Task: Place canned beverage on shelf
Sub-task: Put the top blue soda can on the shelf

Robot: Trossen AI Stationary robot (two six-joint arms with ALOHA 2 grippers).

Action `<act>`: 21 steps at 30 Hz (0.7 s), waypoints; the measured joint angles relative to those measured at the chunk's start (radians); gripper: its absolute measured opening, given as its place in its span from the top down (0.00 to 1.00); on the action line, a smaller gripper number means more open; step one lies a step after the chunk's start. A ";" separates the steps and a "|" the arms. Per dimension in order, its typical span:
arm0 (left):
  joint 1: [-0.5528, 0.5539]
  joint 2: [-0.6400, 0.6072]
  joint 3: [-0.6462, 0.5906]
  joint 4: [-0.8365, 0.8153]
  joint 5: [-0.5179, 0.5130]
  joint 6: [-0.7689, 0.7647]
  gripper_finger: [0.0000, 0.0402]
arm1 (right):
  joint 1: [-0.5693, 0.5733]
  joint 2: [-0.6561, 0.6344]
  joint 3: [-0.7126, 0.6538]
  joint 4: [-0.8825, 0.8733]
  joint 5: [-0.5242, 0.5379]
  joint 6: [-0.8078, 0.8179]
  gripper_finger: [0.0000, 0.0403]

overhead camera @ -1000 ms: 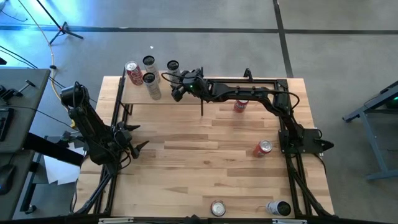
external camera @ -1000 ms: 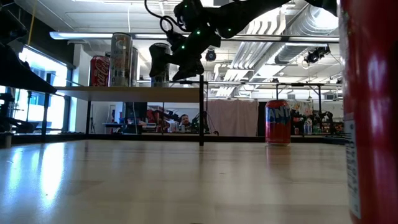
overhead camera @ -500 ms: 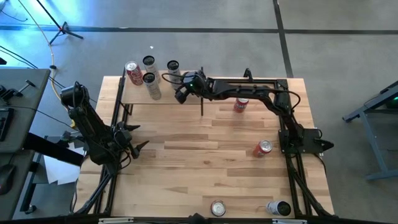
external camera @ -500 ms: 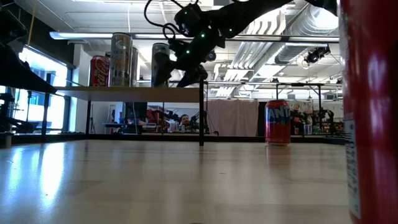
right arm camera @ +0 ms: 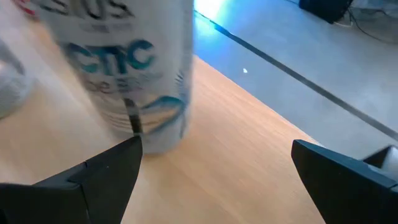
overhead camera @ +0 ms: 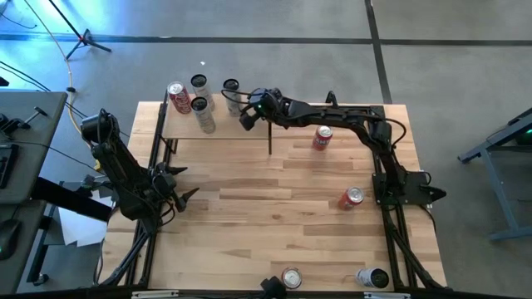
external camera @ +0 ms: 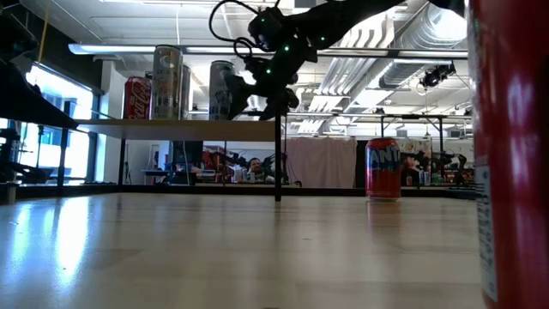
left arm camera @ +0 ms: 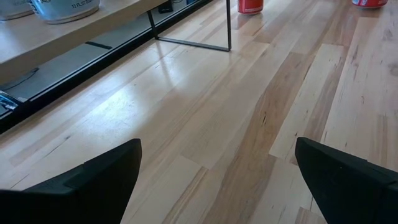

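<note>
The shelf stands at the table's far left, a pale board on thin black posts. Several cans stand upright on it, among them a red one and a white can with blue lettering, also seen from above. My right gripper hovers open over the shelf's right end, just short of the white can, which stands beyond its fingertips in the right wrist view. My left gripper waits open above the tabletop near the left edge.
On the tabletop stand a red can right of the shelf, another red can near the right arm's base, and two cans at the near edge. The middle of the tabletop is bare planks.
My right gripper has drawn back toward the table's right edge, away from the white can, and stays open above the shelf. The can stands where it was on the board.
</note>
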 joint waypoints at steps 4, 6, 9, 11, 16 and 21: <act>0.000 0.000 0.000 0.000 0.000 0.000 0.00 | -0.006 0.000 0.000 -0.014 0.005 0.005 0.01; 0.000 0.000 0.000 0.000 0.000 0.000 0.00 | -0.006 0.000 0.000 -0.017 0.013 0.005 0.01; 0.000 0.000 0.000 0.000 0.000 0.000 0.00 | -0.005 0.000 0.000 -0.018 0.021 0.005 0.01; 0.000 0.000 0.000 0.000 0.000 -0.001 0.00 | -0.004 0.000 0.000 -0.018 0.026 0.004 0.02; 0.000 0.000 0.000 0.000 0.000 -0.001 0.00 | -0.005 0.000 0.000 -0.015 0.075 0.028 0.05; 0.000 0.000 0.000 0.000 0.000 0.000 0.00 | -0.005 0.000 0.000 -0.013 0.121 0.050 0.10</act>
